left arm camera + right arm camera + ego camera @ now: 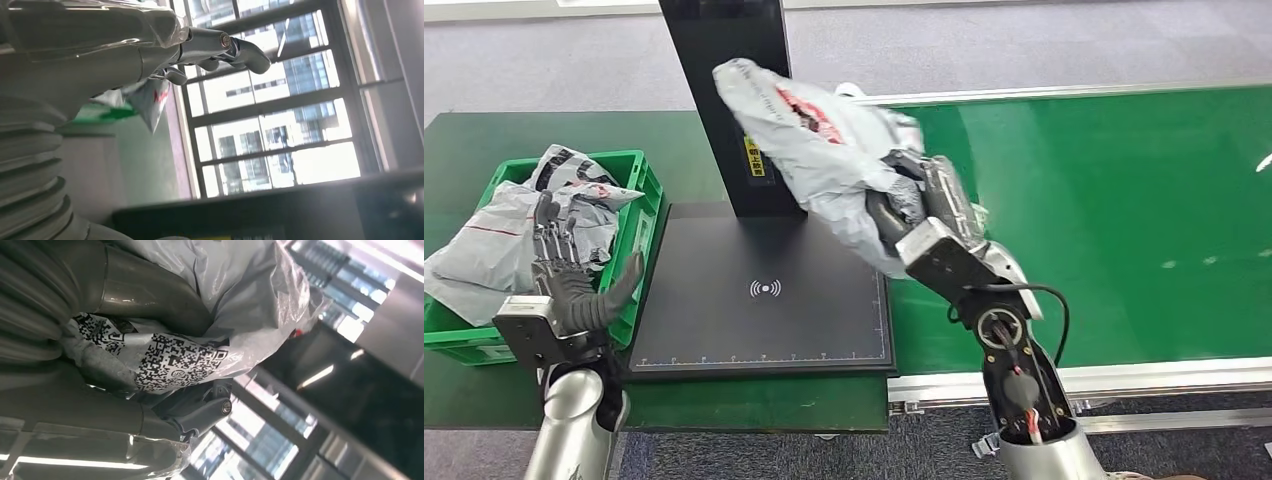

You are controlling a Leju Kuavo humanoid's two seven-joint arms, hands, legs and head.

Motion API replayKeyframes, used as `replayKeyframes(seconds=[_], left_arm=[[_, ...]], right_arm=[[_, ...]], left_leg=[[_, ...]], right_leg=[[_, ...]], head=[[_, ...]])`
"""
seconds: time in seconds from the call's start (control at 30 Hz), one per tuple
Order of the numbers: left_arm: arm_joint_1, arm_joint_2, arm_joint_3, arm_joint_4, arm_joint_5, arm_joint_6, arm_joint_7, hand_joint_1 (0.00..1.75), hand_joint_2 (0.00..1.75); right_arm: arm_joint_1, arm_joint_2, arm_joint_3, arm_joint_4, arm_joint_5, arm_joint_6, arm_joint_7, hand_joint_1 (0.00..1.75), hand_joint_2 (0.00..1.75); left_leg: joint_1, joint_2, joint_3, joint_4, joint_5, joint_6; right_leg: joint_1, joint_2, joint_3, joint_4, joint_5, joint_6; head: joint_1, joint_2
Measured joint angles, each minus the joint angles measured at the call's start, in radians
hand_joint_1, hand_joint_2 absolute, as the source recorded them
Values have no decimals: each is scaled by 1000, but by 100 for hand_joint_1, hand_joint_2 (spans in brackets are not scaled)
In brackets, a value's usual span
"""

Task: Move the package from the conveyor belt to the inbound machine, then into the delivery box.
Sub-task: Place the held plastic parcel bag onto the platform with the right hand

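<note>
Silver forearms come in closest, and the landmark to hang everything off is the inbound machine's flat black scan plate (pixel 764 300), matte with a little white wireless symbol in the middle and a ruler scale along its near edge. Just right of that plate, the right hand (pixel 904 205) is grasping the package (pixel 809 140), a crinkly grey plastic mailer with red print; it's lifted clear above the plate's far right corner, not resting on it. The right wrist view shows a label with QR-type codes (pixel 170 360) bunched up against the palm, so the guess is it's being held up like that to bring it over the reader, though that label looks pretty crumpled. Just left of the plate, the left hand (pixel 569 270) is released, with its dark fingers spread and pointing upward and nothing in them, probably parked so it's ready near the box. Behind that hand sits the delivery box (pixel 646 215), a green slotted plastic crate touching the plate's left edge, already holding other grey mailers (pixel 509 235). Rising from the plate's far side is the machine's glossy black post (pixel 729 90), and to the right stretches the smooth green conveyor belt (pixel 1124 220) with a metal rail.
</note>
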Motion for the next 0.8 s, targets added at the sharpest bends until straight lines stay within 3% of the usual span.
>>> replayKeyframes(seconds=[0.33, 0.57, 0.8], left_arm=[[-21, 11, 47, 30, -20, -2, 2, 0, 175], [-76, 50, 91, 84, -50, 3, 9, 0, 175], [-89, 63, 115, 109, -73, 7, 12, 0, 175]], right_arm=[[-71, 21, 63, 148, -18, 18, 0, 175, 175], [-125, 99, 144, 375, -29, 9, -49, 175, 175], [-146, 131, 180, 477, -53, 27, -47, 175, 175]], left_leg=[[0, 0, -2, 0, 0, 0], [2, 0, -1, 0, 0, -1], [2, 0, -1, 0, 1, -2]], right_leg=[[0, 0, -1, 0, 0, 0], [1, 0, -2, 2, 0, -1], [1, 0, -2, 2, 0, -1]], head=[[0, 0], [0, 0], [1, 0]])
